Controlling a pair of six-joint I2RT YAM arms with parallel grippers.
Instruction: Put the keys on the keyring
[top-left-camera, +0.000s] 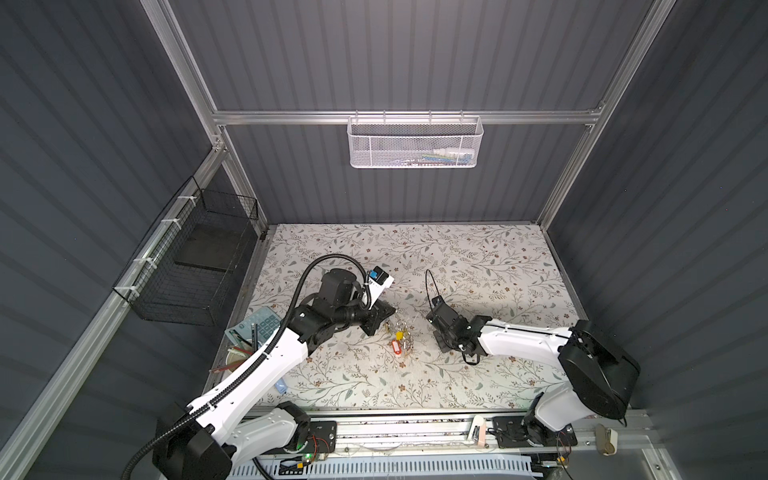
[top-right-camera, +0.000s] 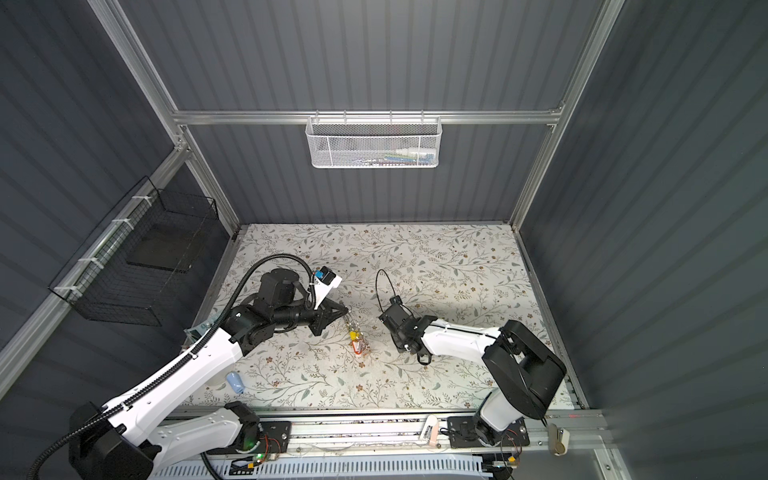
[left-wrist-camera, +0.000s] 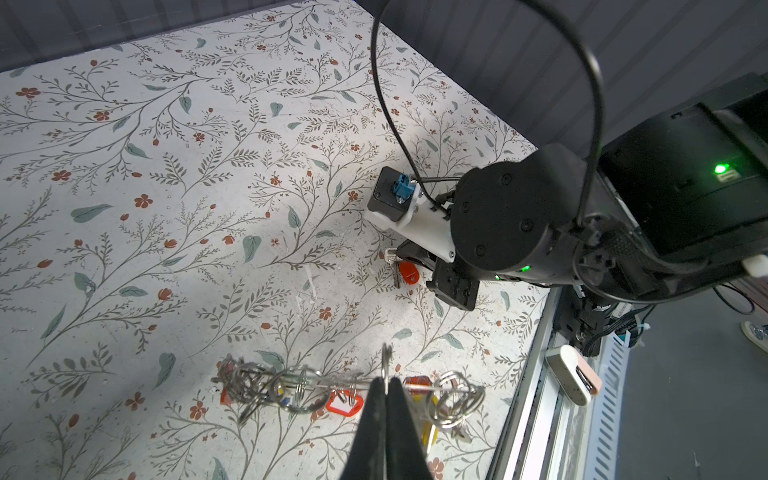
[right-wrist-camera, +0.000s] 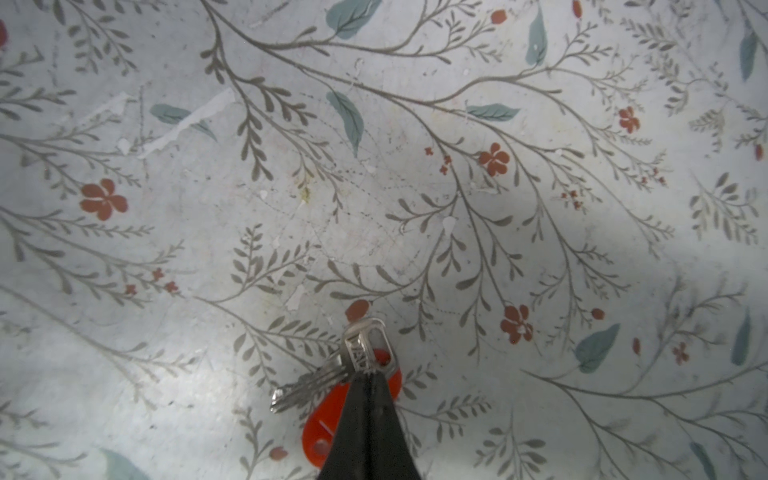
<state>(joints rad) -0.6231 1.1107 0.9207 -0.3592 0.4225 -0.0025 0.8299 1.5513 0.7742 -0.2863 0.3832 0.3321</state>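
Toothed metal keys (right-wrist-camera: 361, 347), edge-on wire-ringed keyring (left-wrist-camera: 332, 385)

Bright overhead light on floral mat (top-left-camera: 478, 266), soft shadows, wide-angle edge distortion.

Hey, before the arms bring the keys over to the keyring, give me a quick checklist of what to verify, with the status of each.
1. The right gripper shut on the keys: ok.
2. The left gripper shut on the keyring: ok.
3. Key head sticking out past the right gripper: ok.
4. Keys hung on the keyring: not ok, they are apart.
5. A wire ring open to take the keys: cannot tell.
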